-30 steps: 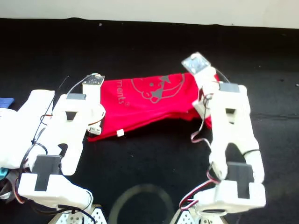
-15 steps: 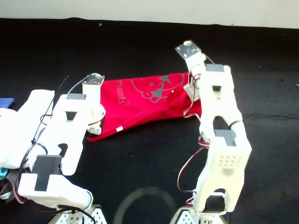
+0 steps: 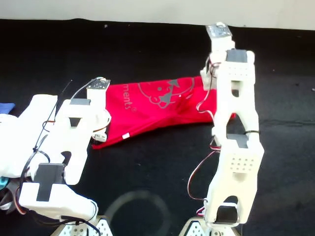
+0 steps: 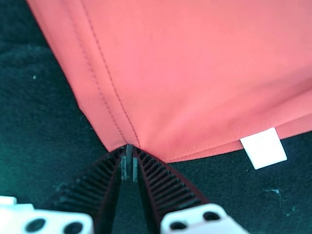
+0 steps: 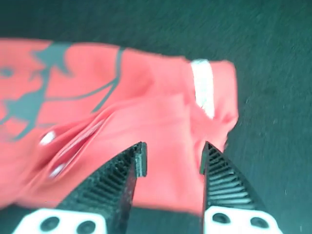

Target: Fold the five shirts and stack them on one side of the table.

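Now the right tool (image 5: 172,158), spread, has risen above the red shirt (image 3: 147,105); left tool (image 4: 129,163) stays pinching its hem.

Part of shirt (image 3: 147,105) behind right arm (image 3: 236,73)

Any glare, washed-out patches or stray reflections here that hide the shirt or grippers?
High view: the white arms wash out, and a faint pale ring sits on the black table near the bottom edge; the red shirt reads fine. Left wrist view: even light, left gripper shut on the shirt's edge. Right wrist view: small bright glints on folds, right gripper open.
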